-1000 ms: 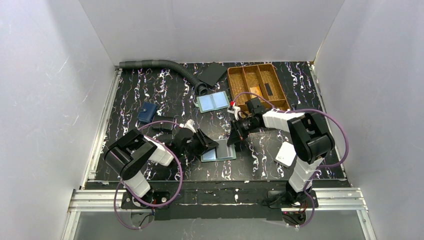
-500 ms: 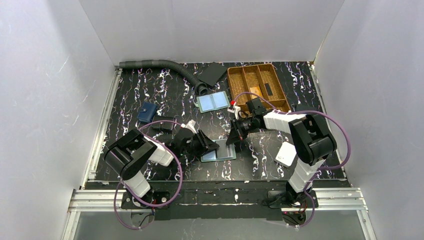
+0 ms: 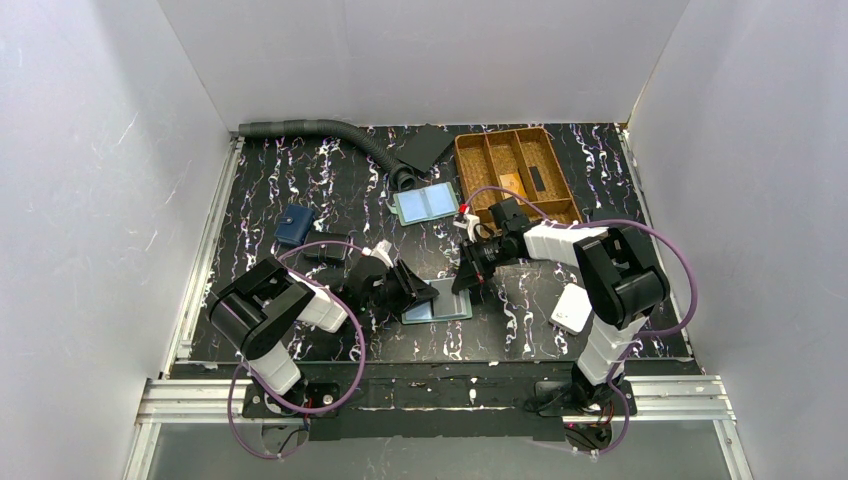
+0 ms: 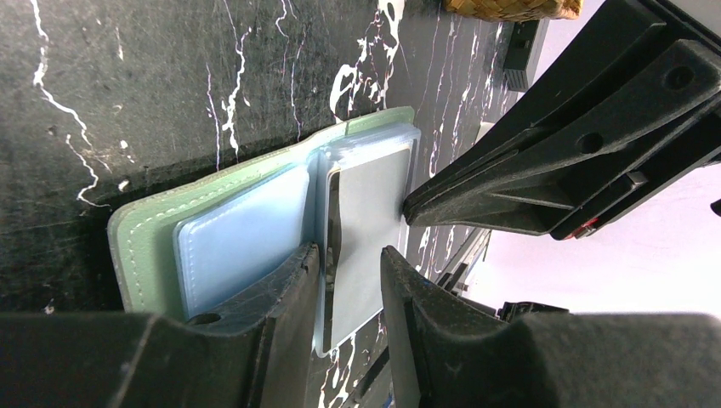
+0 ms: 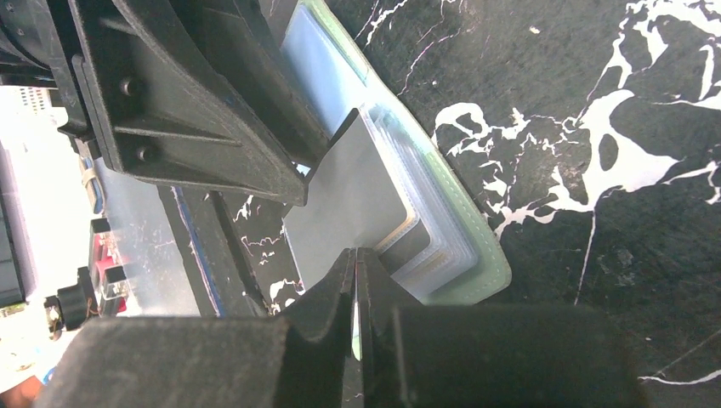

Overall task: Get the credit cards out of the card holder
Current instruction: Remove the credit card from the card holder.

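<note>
White walls (image 3: 420, 60) close three sides of the black marbled surface (image 3: 300, 180); the card holder (image 3: 447, 306) lies open near the middle of its near edge. My right gripper (image 5: 357, 259) pinches a grey credit card (image 5: 349, 200) partly out of its sleeve (image 5: 425, 212), and my left gripper (image 4: 349, 255) rests on the holder, jaws partly apart, grasping nothing.

The card holder (image 4: 140, 255) looks like stitched matt leather (its sleeves (image 4: 238, 242) are glossy clear plastic); the credit card (image 5: 349, 195) is smooth, matt.
</note>
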